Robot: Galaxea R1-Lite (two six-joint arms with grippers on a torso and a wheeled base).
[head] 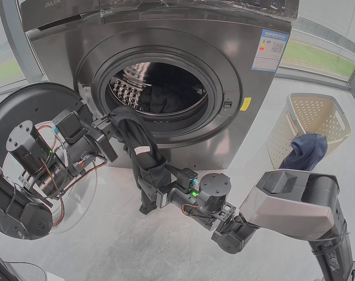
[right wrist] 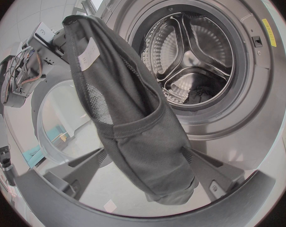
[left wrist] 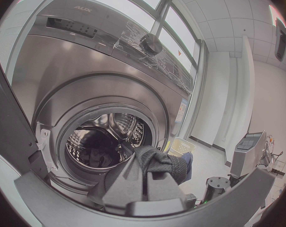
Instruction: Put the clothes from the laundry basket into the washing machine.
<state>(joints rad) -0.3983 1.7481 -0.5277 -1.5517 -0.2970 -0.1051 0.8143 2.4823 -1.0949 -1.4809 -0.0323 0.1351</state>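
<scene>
Washing machine [head: 224, 47] dead ahead, door [head: 29, 102] swung wide open on the left, drum [head: 130, 90] showing w/ dark clothes [head: 161, 98] lying in the bottom. Laundry basket [head: 318, 118] standing upright on the floor, off to the right, well apart from the arms. Blue garment [head: 306, 151] spills out of its mouth, untouched.

Black garment [head: 144, 153] is the one in play: strung btwn both arms, just outside the drum opening, hanging below its rim. Left fingers [left wrist: 133, 186] clamped tight on its top end, close to the door seal. Right fingers [right wrist: 209, 171] spread wide, lower cloth sagging btwn them, no pinch that I can see.

Step in hand, I'd say: loading this piece. Next move prob. needs the right fingers to close on the lower cloth while the left keeps its hold, then the trailing end lifted so it doesn't snag on the lip. After that, the blue one.
</scene>
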